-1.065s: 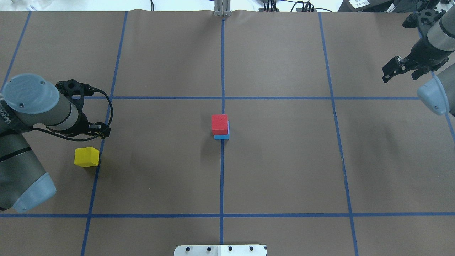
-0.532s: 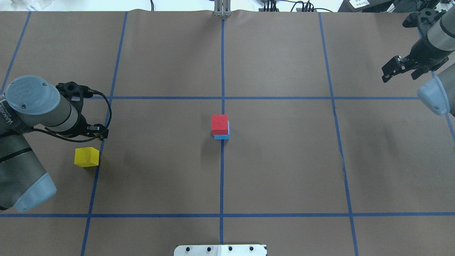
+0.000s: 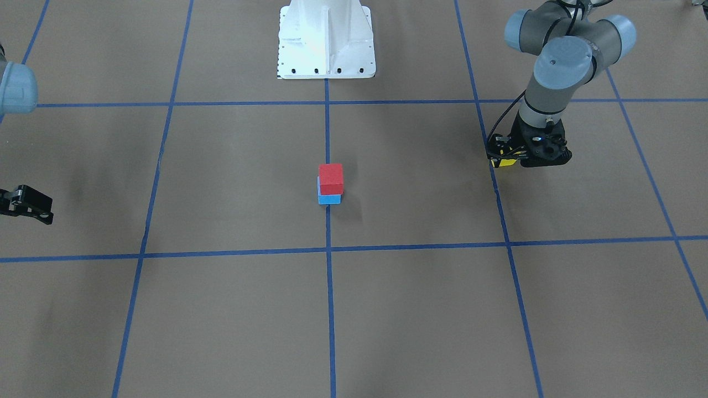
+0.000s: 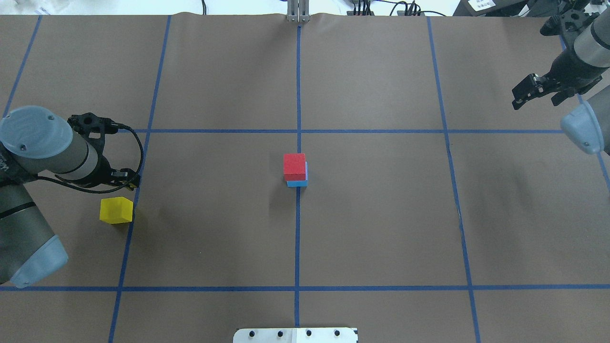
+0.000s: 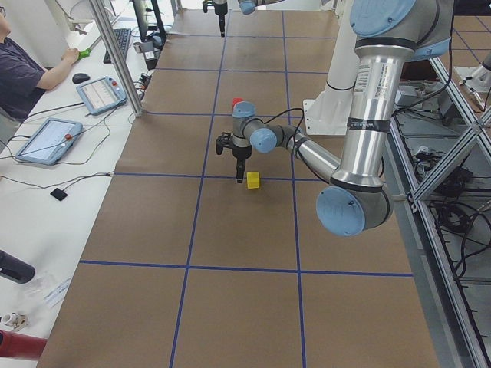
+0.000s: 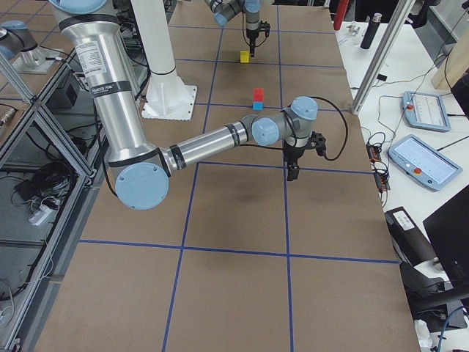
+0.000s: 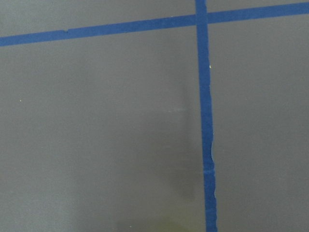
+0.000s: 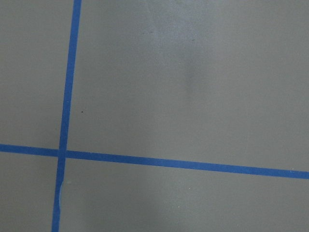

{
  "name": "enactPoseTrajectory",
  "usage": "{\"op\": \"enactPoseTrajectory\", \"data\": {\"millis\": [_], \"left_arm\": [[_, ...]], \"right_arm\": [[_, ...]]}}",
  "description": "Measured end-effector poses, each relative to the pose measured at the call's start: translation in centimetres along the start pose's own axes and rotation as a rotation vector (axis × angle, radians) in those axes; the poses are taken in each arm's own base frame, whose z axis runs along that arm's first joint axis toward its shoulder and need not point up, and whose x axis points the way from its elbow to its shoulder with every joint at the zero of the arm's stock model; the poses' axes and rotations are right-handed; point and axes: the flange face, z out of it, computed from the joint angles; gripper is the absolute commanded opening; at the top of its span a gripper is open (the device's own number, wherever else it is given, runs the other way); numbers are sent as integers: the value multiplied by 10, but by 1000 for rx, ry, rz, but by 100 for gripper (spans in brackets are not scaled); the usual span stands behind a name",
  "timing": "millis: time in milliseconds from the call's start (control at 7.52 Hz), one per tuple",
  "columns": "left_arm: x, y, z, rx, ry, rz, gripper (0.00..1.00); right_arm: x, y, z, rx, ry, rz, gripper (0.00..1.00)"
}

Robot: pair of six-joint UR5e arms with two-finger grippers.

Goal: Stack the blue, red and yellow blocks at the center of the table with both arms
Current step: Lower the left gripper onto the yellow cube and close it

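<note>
Reference: clock directions are read on the overhead view, with 6 o'clock towards the robot's base.
Stack so far: the red block (image 4: 294, 166) sits on the blue block (image 4: 297, 183) on the centre tape line of the tabletop (image 4: 381, 214), the red one set slightly off to 9 o'clock.
Yellow block (image 4: 116, 210): alone on the tabletop, far out at 9 o'clock from the stack and just outside the left tape line.
Key relation: the yellow block lies at about 6 o'clock from the left end effector (image 3: 528, 160), just beside it and not touching. The side view shows the fingertips low, next to the block rather than over it.
Long axis: none to favour, as the block is a cube.
Nearer arm: the left, by a wide margin.
Left arm pose: elbow folded low, wrist turned down, end effector vertical. Its jaws look spread wide in the front view, with nothing between them.
Right end effector (image 4: 534, 102): parked at about 2 o'clock from the stack, well apart from every block, fingers apart and empty.
Likely next move: a short shift towards 6 o'clock to bring the jaws astride the yellow block.
</note>
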Motion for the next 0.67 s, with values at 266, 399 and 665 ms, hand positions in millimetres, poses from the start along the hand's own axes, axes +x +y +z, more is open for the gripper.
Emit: {"op": "enactPoseTrajectory", "data": {"millis": [266, 399, 665], "left_arm": [[0, 2, 1, -1, 8, -26, 100], [1, 4, 2, -10, 14, -35, 100], [3, 8, 3, -32, 23, -40, 100]], "right_arm": [[0, 0, -1, 2, 0, -1, 100], [0, -1, -2, 4, -1, -1, 100], [0, -1, -4, 8, -2, -2, 100]]}}
